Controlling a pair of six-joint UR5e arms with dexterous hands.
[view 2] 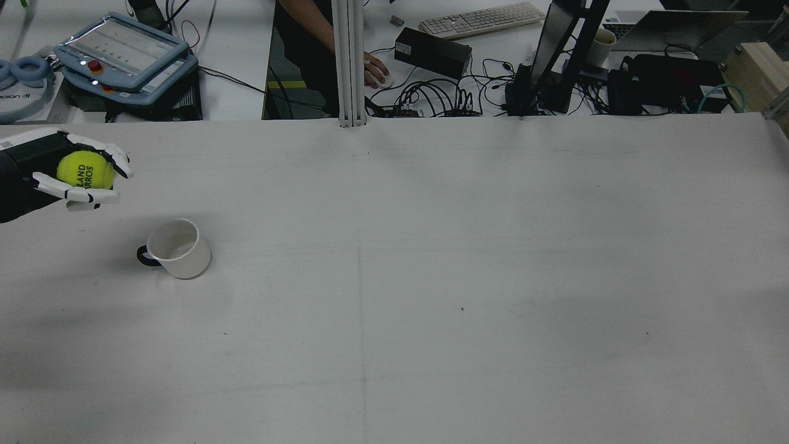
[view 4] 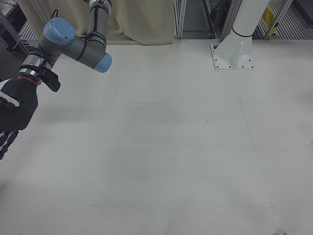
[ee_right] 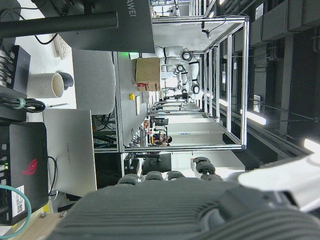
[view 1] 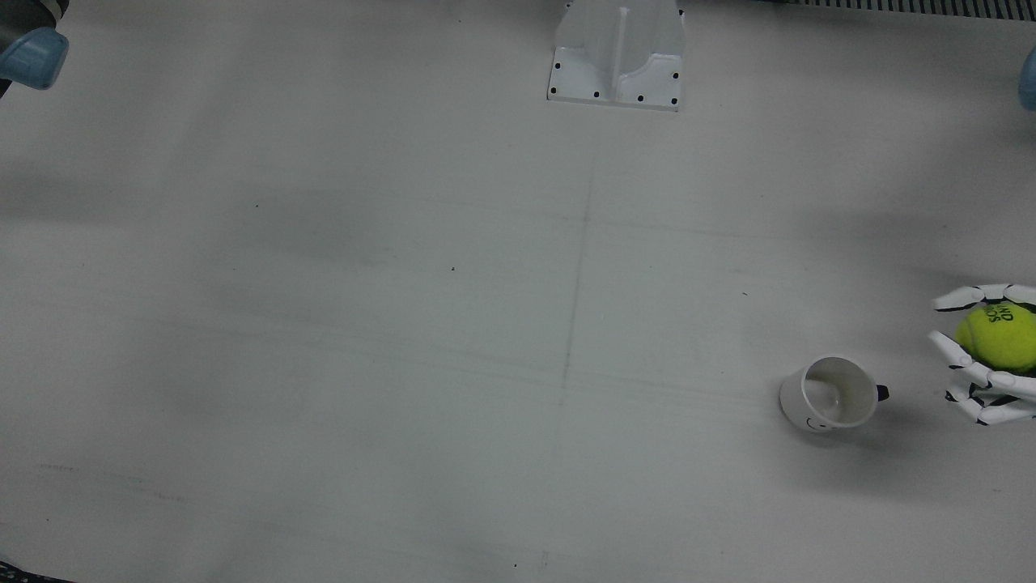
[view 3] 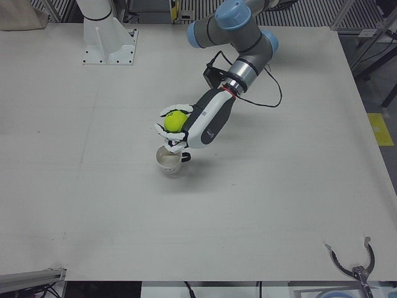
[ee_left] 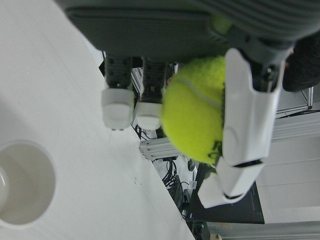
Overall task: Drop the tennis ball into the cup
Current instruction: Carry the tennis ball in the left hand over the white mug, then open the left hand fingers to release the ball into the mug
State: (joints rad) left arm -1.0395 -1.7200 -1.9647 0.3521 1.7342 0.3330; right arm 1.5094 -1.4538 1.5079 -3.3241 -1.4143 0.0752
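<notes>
One tennis ball (view 2: 85,171) sits clamped in the left robot hand (view 2: 74,174), raised near the upright white cup (view 2: 179,248) on the surface (view 2: 431,277). The right robot hand (view 4: 11,122) is open.

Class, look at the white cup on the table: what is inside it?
The cup looks empty: its pale inner wall and bottom show. The tennis ball sits apart in the left robot hand. The near inner wall stays hidden behind the rim.

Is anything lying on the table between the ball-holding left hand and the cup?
No. The rear view shows only bare table between the left hand, shut on the tennis ball, and the cup.
</notes>
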